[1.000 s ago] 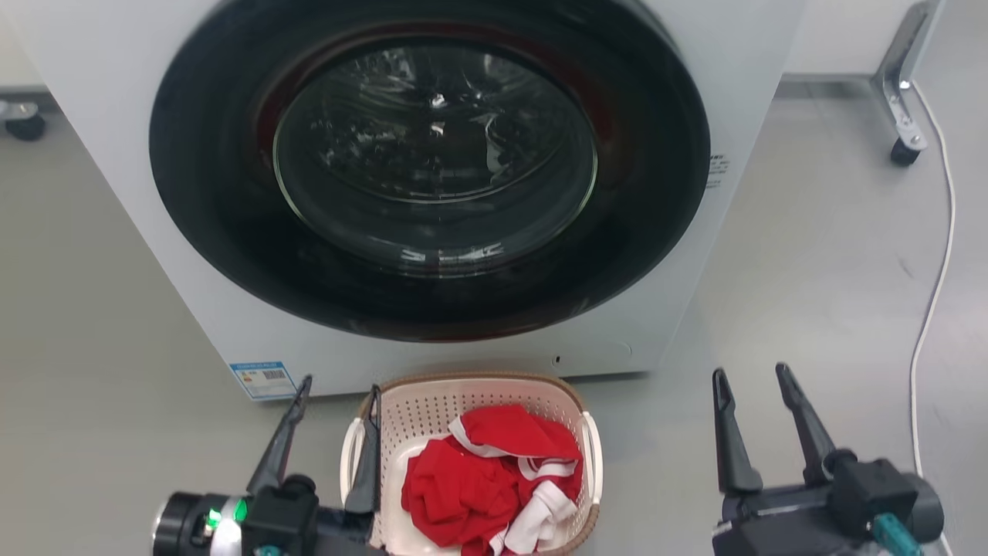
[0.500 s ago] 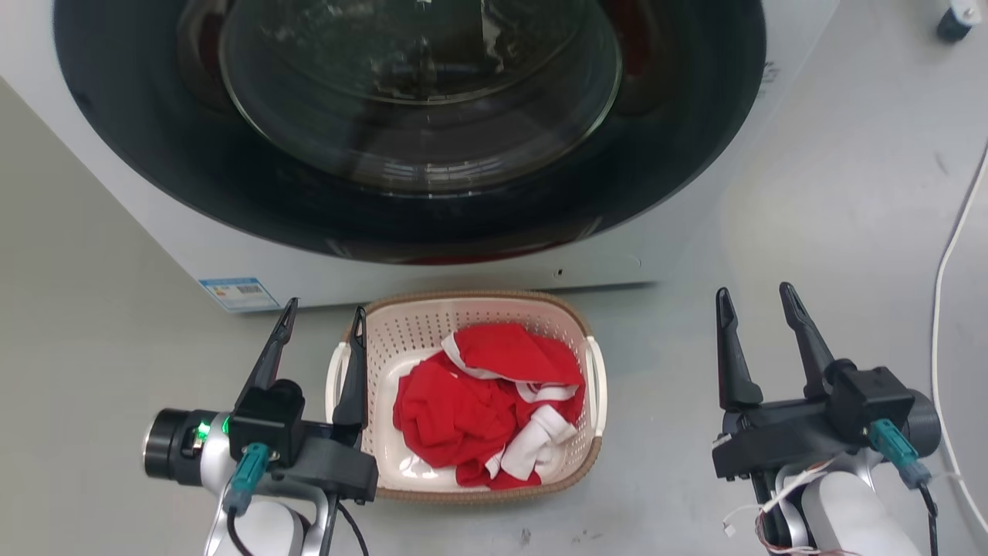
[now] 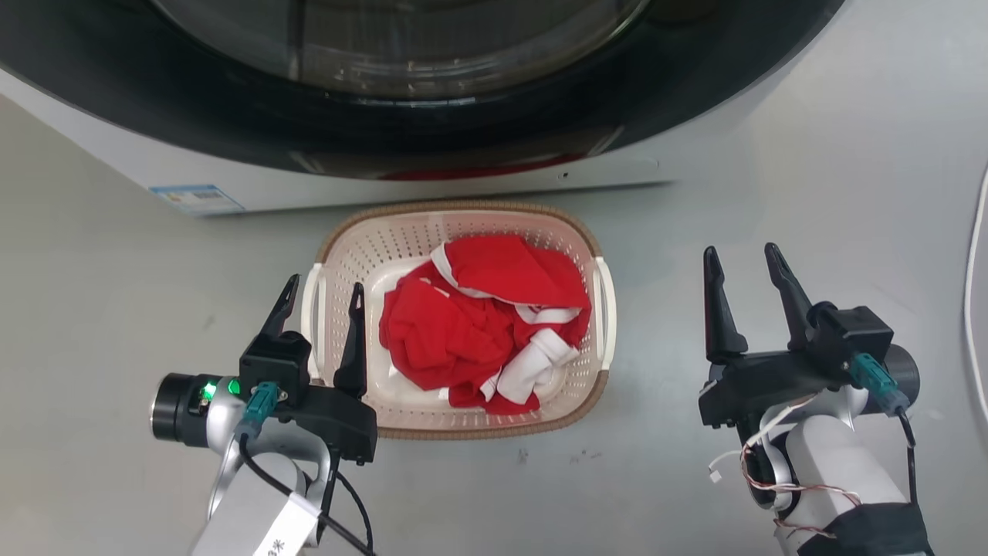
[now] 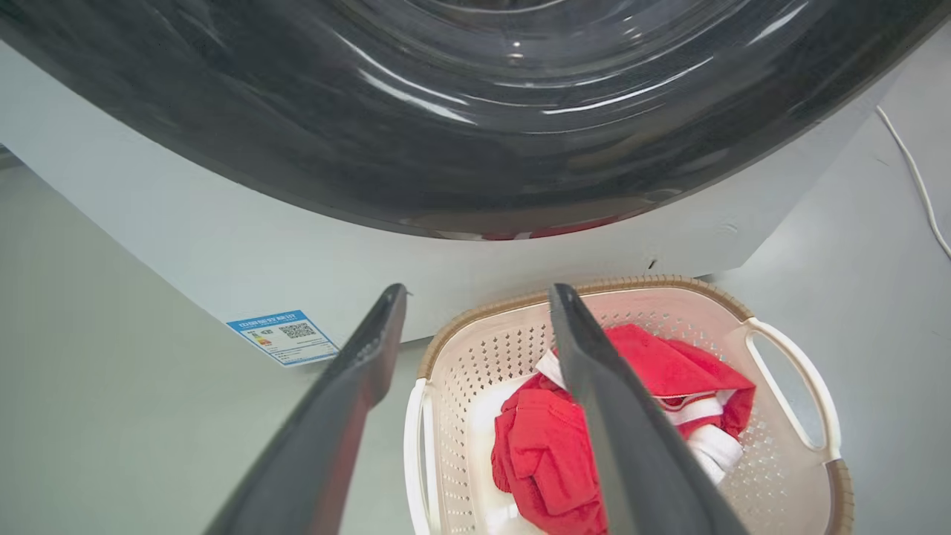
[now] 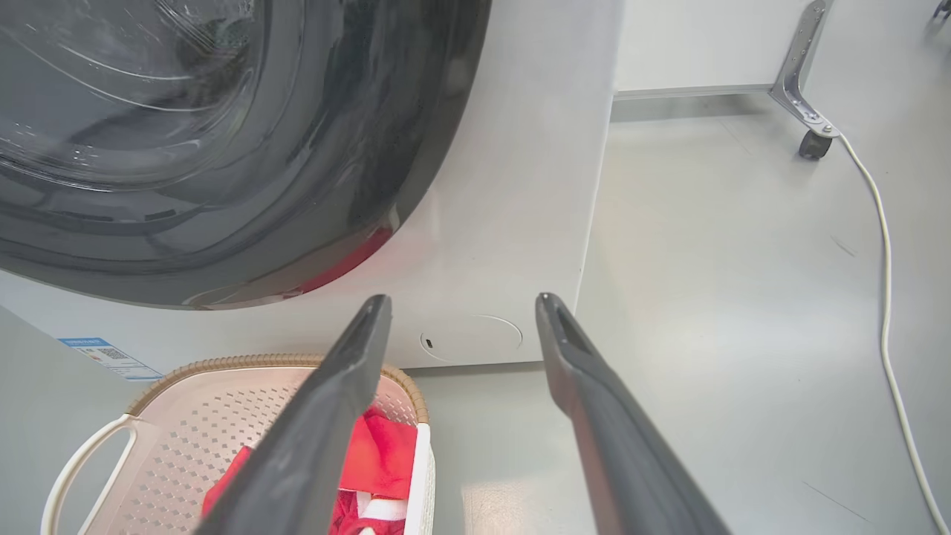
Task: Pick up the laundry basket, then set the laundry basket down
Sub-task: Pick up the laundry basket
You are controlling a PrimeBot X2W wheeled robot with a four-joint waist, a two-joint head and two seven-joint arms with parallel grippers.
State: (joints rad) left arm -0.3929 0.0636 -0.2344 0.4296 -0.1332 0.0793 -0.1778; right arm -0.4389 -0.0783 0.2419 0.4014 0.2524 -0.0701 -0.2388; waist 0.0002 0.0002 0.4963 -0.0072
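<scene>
On the grey floor (image 3: 116,309), just before the washer (image 3: 463,131), sits the cream basket (image 3: 455,206), brown-rimmed, holding red cloth (image 3: 463,309). Left hand (image 3: 325,283) spread astride its left handle; right hand (image 3: 739,249) spread, well apart.

Bright, even overhead light; we see almost no hard shadow.
We find white streaks of glare on the dark door (image 4: 475,148) of the washing machine (image 4: 148,245) and a pale sheen on the grey floor (image 5: 743,297). Under the near edge of the laundry basket (image 3: 455,207) we make out only a thin, soft shadow. In both wrist views straight lines bow toward the edges, and the left gripper (image 4: 478,288) and right gripper (image 5: 461,297) look soft close to the lens.
</scene>
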